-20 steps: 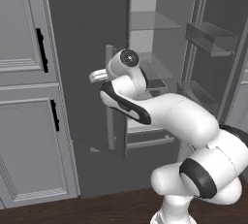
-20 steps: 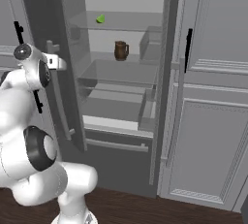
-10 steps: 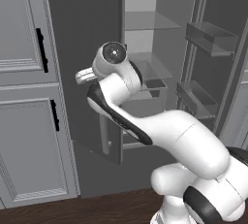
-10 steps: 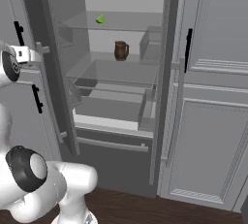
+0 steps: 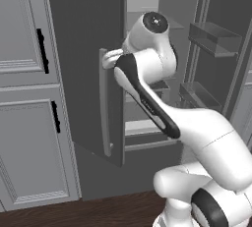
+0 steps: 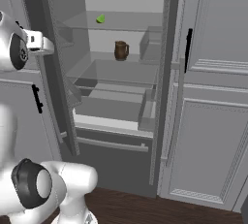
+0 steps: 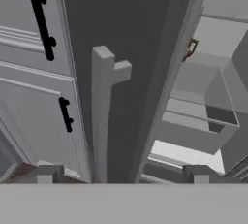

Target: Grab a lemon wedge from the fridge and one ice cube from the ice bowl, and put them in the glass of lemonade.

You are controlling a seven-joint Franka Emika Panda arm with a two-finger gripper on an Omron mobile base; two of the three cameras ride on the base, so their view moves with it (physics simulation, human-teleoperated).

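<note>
The tall dark grey flat-fronted fridge (image 6: 121, 97) is standing with its doors swung open, glass shelves showing. Its long grey bar handle (image 7: 100, 121) is rising between the spread fingertips of the end effector (image 7: 121, 173), which is gaping open and gripping nothing. The small brown mug (image 6: 120, 50) is sitting on a middle fridge shelf. The tiny yellow-green lemon wedge (image 6: 100, 19) is lying on the fridge shelf above.
</note>
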